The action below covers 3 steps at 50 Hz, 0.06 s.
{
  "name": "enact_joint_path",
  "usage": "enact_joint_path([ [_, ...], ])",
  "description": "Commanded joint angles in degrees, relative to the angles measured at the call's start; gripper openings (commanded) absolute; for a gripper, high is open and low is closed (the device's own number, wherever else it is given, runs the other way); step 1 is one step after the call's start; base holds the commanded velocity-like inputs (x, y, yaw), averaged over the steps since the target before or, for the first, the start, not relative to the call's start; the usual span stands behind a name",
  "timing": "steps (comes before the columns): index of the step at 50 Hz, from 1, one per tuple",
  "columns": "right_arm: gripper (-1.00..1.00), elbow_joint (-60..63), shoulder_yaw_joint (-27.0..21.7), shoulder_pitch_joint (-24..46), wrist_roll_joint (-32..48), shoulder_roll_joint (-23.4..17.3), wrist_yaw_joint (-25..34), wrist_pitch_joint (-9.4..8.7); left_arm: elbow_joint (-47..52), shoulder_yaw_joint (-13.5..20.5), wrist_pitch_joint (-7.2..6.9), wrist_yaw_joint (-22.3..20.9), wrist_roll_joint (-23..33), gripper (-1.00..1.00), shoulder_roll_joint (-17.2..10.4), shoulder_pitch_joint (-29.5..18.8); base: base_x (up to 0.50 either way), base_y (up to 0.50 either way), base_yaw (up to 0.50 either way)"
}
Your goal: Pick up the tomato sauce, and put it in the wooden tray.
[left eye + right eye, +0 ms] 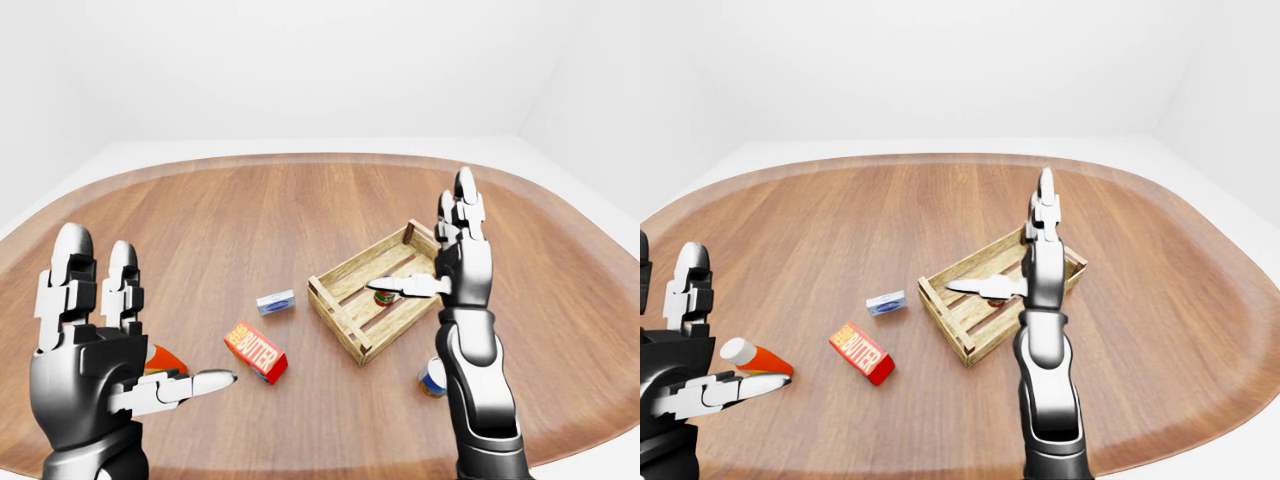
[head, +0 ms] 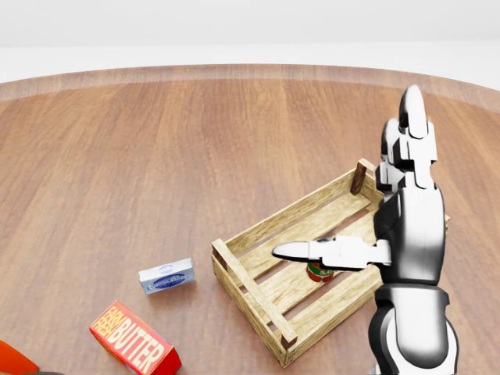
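Note:
The tomato sauce [image 2: 319, 271], a small red can with a green band, stands upright inside the wooden tray [image 2: 246, 293] on its slatted floor. My right hand [image 2: 383, 226] is lifted above the tray's right part, open, fingers [image 2: 412, 117] pointing up and thumb stretched left over the can without touching it. In the left-eye view my left hand [image 1: 120, 340] is raised at the lower left, open and empty, far from the tray [image 1: 340, 312].
On the round wooden table lie a red butter box [image 2: 133, 348], a small blue-white box [image 2: 166, 276], an orange-red tube [image 1: 755, 357] at the left, and a small blue-white can [image 1: 432, 378] beside my right forearm.

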State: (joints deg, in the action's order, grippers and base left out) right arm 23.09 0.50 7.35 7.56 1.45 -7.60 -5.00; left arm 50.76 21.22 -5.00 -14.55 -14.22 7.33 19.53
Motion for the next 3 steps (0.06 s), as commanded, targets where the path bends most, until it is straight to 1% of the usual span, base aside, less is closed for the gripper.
enact_joint_path([
  [1,1.00,3.3,-2.3,-14.6,-19.9,-1.1,11.1,0.33,0.1,-0.2,0.00,0.0,0.1,1.00,0.1,0.3,0.00,0.00,0.00],
  [2,1.00,2.6,-2.8,-15.2,-22.2,-1.0,12.5,1.14,0.1,-0.4,0.00,-0.1,0.3,1.00,0.2,0.4,0.00,0.00,0.00],
  [3,1.00,2.0,-3.4,-16.3,-26.0,-1.0,15.4,2.56,0.1,-0.5,0.00,-0.1,0.5,1.00,0.2,0.5,0.00,0.00,0.00],
])
